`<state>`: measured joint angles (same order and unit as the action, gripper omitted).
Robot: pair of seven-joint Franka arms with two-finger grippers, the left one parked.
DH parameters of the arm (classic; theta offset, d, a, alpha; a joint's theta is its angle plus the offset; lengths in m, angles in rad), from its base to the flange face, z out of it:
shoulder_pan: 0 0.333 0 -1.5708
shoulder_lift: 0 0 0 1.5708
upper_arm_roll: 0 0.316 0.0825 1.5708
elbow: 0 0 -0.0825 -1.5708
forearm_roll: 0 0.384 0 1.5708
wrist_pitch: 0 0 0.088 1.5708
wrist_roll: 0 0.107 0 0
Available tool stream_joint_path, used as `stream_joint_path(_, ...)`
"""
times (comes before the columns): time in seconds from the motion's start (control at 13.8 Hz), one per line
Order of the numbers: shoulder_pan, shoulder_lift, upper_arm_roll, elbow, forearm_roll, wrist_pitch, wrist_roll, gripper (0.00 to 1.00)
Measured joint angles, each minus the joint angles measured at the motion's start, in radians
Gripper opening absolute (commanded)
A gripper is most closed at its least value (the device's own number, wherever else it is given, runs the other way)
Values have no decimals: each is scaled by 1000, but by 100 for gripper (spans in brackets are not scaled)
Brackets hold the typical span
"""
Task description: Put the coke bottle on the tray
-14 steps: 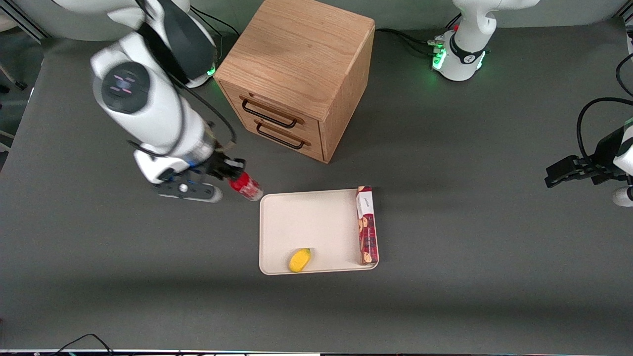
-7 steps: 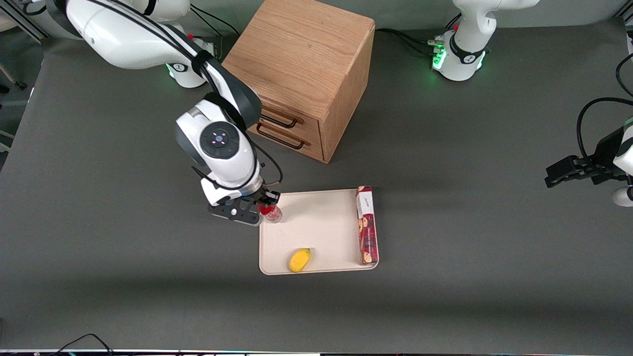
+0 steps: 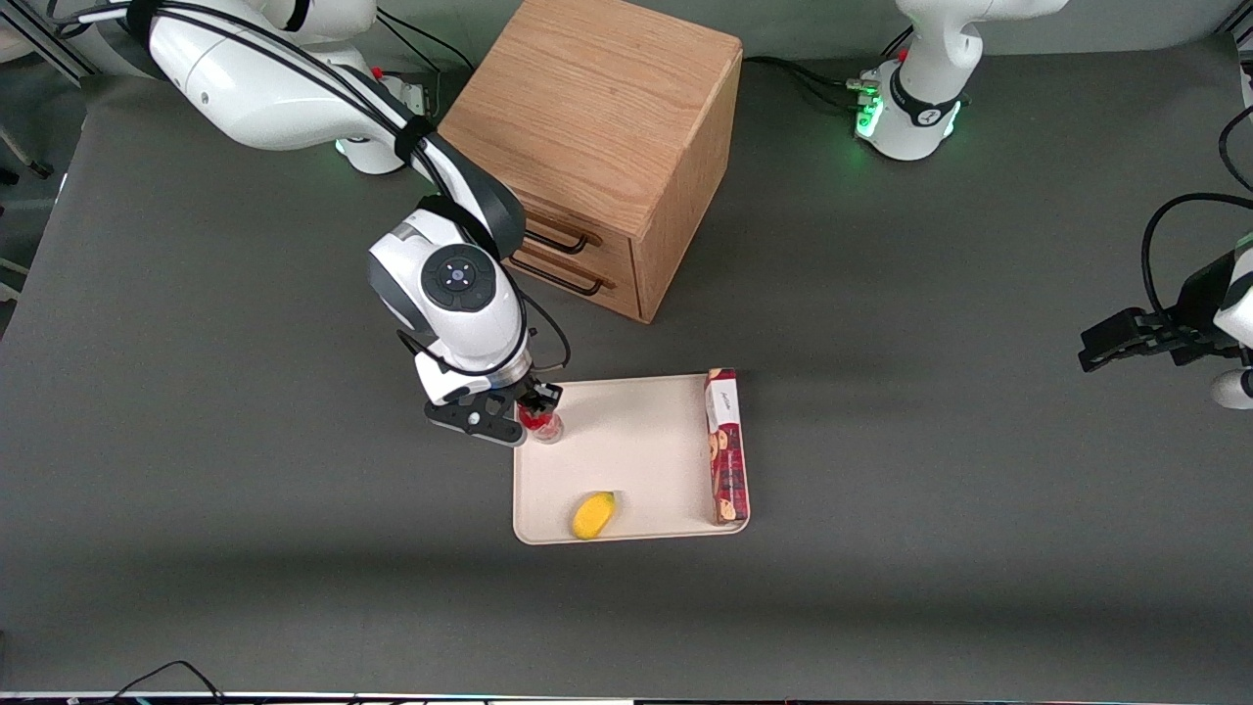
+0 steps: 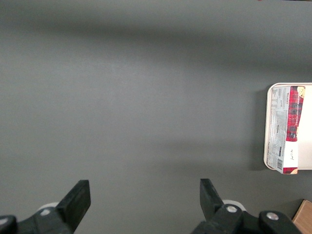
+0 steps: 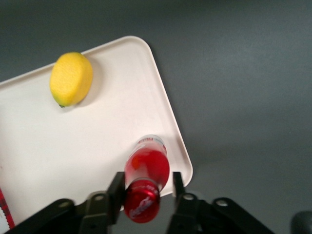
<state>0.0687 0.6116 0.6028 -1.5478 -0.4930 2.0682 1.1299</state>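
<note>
Claw (image 5: 145, 187) releases the coke bottle (image 5: 145, 180) upright on the tray (image 5: 92, 146) corner; the wrist view shows its base just inside the rim.

- We see the end effector (image 3: 530, 411) releasing the small red coke bottle (image 3: 539, 423) on the flat cream tray (image 3: 636, 441), near its corner.
- On the tray lie a yellow lemon (image 3: 593, 515) and a long red-brown cookie box (image 3: 726, 446).
</note>
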Motion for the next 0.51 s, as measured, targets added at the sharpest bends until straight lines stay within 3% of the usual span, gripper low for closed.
stream_joint_path(0.29,-15,-83,81,219,4,-377,-134,100)
stream_joint_path(0.51,-50,-263,64,345,120,-646,-362,100)
